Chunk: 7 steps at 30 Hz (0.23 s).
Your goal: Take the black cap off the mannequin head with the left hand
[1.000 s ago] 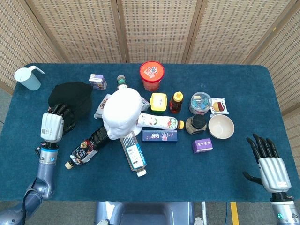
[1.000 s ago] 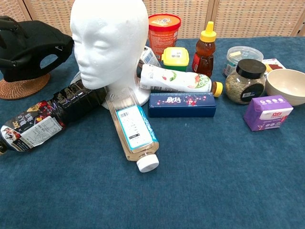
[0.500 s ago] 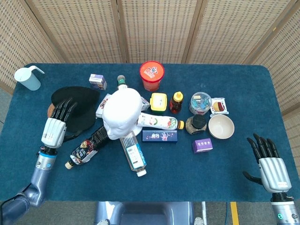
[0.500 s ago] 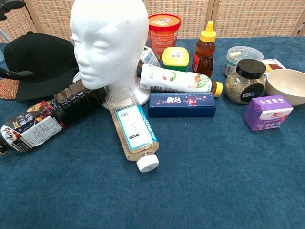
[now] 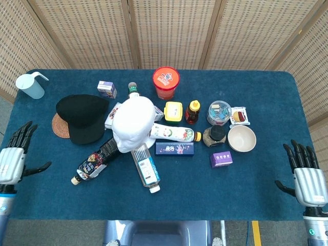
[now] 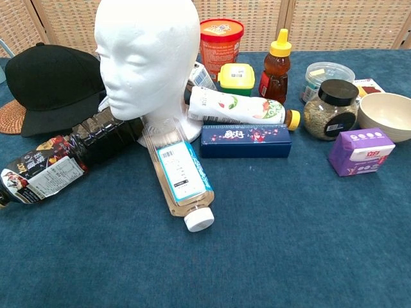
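The black cap (image 5: 82,117) (image 6: 54,87) lies on the table to the left of the white mannequin head (image 5: 133,124) (image 6: 148,58), partly over a round woven coaster (image 5: 59,125). The mannequin head is bare. My left hand (image 5: 14,156) is at the table's front-left edge, fingers spread, holding nothing, well apart from the cap. My right hand (image 5: 306,174) hangs open off the front-right edge. The chest view shows neither hand.
Around the head lie a dark bottle (image 5: 97,159), a clear bottle (image 5: 146,168), a white bottle (image 5: 174,133) and a blue box (image 5: 174,148). Further right stand a honey bottle (image 5: 192,111), jars, a purple box (image 5: 221,159) and a bowl (image 5: 242,138). A red tub (image 5: 165,82) and pale jug (image 5: 31,85) stand behind.
My left hand let go of the cap on the coaster and drew back to the front-left edge. The cap now lies flat. The right hand shifted slightly right and back.
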Available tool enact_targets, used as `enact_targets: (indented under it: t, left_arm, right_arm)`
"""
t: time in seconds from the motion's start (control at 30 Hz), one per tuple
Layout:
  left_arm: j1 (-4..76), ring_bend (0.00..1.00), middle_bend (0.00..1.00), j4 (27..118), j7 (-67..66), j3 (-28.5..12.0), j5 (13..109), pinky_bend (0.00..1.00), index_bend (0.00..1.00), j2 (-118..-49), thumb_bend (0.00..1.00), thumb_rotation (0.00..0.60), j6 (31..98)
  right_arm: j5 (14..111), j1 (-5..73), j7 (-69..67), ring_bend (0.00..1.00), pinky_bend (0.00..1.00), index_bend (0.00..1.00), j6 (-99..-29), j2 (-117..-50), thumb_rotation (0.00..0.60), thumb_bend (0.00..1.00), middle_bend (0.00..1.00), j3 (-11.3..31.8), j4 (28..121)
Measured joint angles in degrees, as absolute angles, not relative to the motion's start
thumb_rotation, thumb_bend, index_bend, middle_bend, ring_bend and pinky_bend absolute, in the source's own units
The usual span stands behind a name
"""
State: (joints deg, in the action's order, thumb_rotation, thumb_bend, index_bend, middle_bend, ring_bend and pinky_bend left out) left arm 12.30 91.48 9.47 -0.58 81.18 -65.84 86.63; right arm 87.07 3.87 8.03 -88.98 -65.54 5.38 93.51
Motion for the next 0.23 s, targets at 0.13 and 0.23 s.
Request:
enact_targets:
  t: [0.13, 0.23]
  left_arm:
    - [8.9, 0.0, 0.0, 94.5, 9.0, 1.5, 79.5, 0.08, 0.0, -62.7, 0.0, 0.6, 86.2]
    - [8.3, 0.0, 0.0, 94.8, 8.6, 1.4, 78.8, 0.08, 0.0, -62.3, 0.0, 0.6, 85.9]
  right_arm:
    - [87.2, 3.8, 7.1, 0.0, 0.0, 0.01, -89.5, -65.8, 0.6, 0.0, 0.0, 5.7, 92.9]
    - [87.2, 3.7, 7.0, 0.0, 0.0, 0.01, -89.8, -65.8, 0.6, 0.0, 0.0, 5.8, 92.7]
